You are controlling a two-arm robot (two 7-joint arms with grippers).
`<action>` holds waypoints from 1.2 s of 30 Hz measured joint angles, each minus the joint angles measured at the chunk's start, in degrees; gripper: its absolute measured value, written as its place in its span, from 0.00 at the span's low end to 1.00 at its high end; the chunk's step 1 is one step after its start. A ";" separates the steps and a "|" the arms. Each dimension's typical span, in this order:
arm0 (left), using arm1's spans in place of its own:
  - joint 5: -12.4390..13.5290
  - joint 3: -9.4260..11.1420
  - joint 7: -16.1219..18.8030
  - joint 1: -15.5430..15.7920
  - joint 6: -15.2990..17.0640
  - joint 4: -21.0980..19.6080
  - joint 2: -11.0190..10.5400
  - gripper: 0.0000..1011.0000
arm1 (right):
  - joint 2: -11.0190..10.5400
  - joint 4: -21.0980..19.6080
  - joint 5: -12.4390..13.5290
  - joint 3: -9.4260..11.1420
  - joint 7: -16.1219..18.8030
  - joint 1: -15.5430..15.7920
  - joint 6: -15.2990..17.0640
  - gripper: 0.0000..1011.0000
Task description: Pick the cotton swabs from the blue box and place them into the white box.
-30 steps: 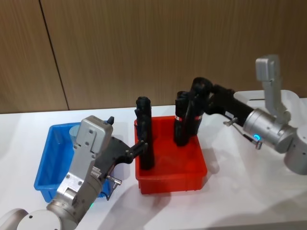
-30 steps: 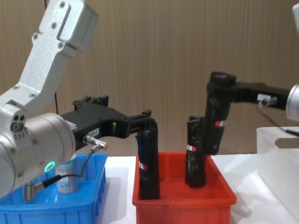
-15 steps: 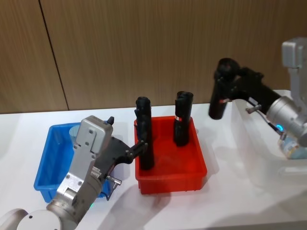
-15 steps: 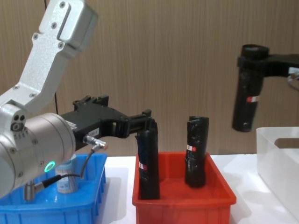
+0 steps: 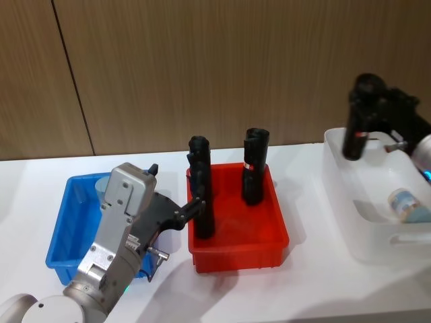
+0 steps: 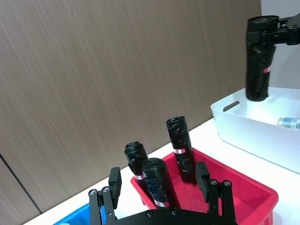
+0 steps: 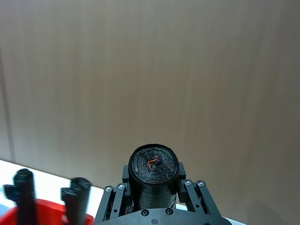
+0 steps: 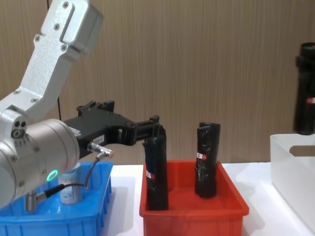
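One jar of cotton swabs [image 5: 406,204] lies on its side in the white box [image 5: 350,222] at the right, and another [image 8: 70,189] stands in the blue box [image 5: 62,229] at the left. The right end effector [image 5: 369,108] holds a tall black roll [image 5: 357,128] clamped above the white box's far left corner, though the task names only swabs. Best set the roll down gently and upright, clear of the jar; the left end effector [image 6: 159,197] hangs with its fingers spread beside the red bin [image 5: 262,239] on the counter [image 5: 303,282].

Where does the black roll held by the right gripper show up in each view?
Head view: black roll at upper right, above the white box.
Left wrist view: upper right, over the white box.
Right wrist view: seen end-on, low centre, clamped by the right gripper.
Chest view: at right edge.
Shared landmark: red bin.
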State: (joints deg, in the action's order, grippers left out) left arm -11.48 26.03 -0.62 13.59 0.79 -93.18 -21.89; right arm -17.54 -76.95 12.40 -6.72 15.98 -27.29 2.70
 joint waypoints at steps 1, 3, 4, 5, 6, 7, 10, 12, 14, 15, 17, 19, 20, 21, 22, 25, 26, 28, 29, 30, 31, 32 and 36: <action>0.00 0.00 0.00 0.00 0.00 0.00 0.00 0.99 | -0.36 -0.02 -0.12 0.41 -0.70 0.22 0.24 0.51; 0.00 0.00 0.00 0.00 0.00 0.00 0.00 0.99 | -0.70 0.04 -0.27 0.80 -1.39 0.39 0.51 0.51; 0.00 0.00 0.00 0.00 0.00 0.00 0.00 0.99 | -0.77 0.10 -0.36 0.90 -1.65 0.43 0.62 0.51; 0.00 0.00 0.00 0.00 0.00 0.00 0.00 0.99 | -1.09 0.41 -0.48 1.24 -2.16 0.54 0.83 0.51; 0.00 0.00 0.00 0.00 0.00 0.00 0.00 0.99 | -1.21 0.58 -0.49 1.37 -2.44 0.58 0.99 0.51; 0.00 0.00 0.00 0.00 0.00 0.00 0.00 0.99 | -1.42 0.95 -0.51 1.61 -2.80 0.62 1.19 0.51; 0.00 0.00 0.00 0.00 0.00 0.00 0.00 0.99 | -1.84 2.03 -0.51 2.10 -3.35 0.64 1.57 0.51; 0.00 0.00 0.00 0.00 0.00 0.00 0.00 0.99 | -1.98 2.56 -0.50 2.28 -3.47 0.64 1.67 0.51; 0.00 0.00 0.00 0.00 0.00 0.00 0.00 0.99 | -2.16 3.37 -0.47 2.55 -3.68 0.58 1.82 0.51; 0.00 0.00 0.00 0.00 0.00 0.00 0.00 0.99 | -2.22 3.61 -0.45 2.61 -3.70 0.55 1.85 0.51; 0.00 0.00 0.00 0.00 0.00 0.00 0.00 0.99 | -2.36 4.23 -0.31 2.80 -3.73 0.46 1.92 0.57; 0.00 0.00 0.00 0.00 0.00 0.00 0.00 0.99 | -2.45 4.70 -0.18 2.94 -3.73 0.42 1.97 0.60; 0.00 0.00 0.00 0.00 0.00 0.00 0.00 0.99 | -2.51 5.02 -0.09 3.01 -3.71 0.37 1.99 0.66; 0.00 0.00 0.00 0.00 0.00 0.00 0.00 0.99 | -2.55 5.18 -0.06 3.07 -3.70 0.34 1.99 0.68; 0.00 0.00 0.00 0.00 0.00 0.00 0.00 0.99 | -2.59 5.32 -0.03 3.13 -3.69 0.33 2.00 0.70; 0.00 0.00 0.00 0.00 0.00 0.00 0.00 0.99 | -2.72 5.85 0.08 3.29 -3.53 0.30 1.99 0.83; 0.00 0.00 0.00 0.00 0.00 0.00 0.00 0.99 | -2.77 6.03 0.22 3.36 -3.41 0.30 1.97 0.84; 0.00 0.00 0.00 0.00 0.00 0.00 0.00 0.99 | -2.83 6.20 0.32 3.42 -3.34 0.30 1.92 0.88; 0.00 0.00 0.00 0.00 0.00 0.00 0.00 0.99 | -2.88 6.30 0.37 3.48 -3.28 0.30 1.85 0.91; 0.00 0.00 0.00 0.00 0.00 0.00 0.00 0.99 | -2.91 6.37 0.39 3.53 -3.26 0.30 1.82 0.91; 0.00 0.00 0.00 0.00 0.00 0.00 0.00 0.99 | -2.94 6.42 0.42 3.58 -3.21 0.31 1.77 0.95; 0.00 0.00 0.00 0.00 0.00 0.00 0.00 0.99 | -2.96 6.45 0.45 3.61 -3.17 0.32 1.72 0.97; 0.00 0.00 0.00 0.00 0.00 0.00 0.00 0.99 | -3.08 6.51 0.75 3.79 -2.92 0.47 1.53 0.99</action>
State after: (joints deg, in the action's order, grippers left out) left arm -11.48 26.03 -0.62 13.59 0.79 -93.18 -21.90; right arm -20.63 -70.45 13.15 -2.93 13.06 -26.82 4.24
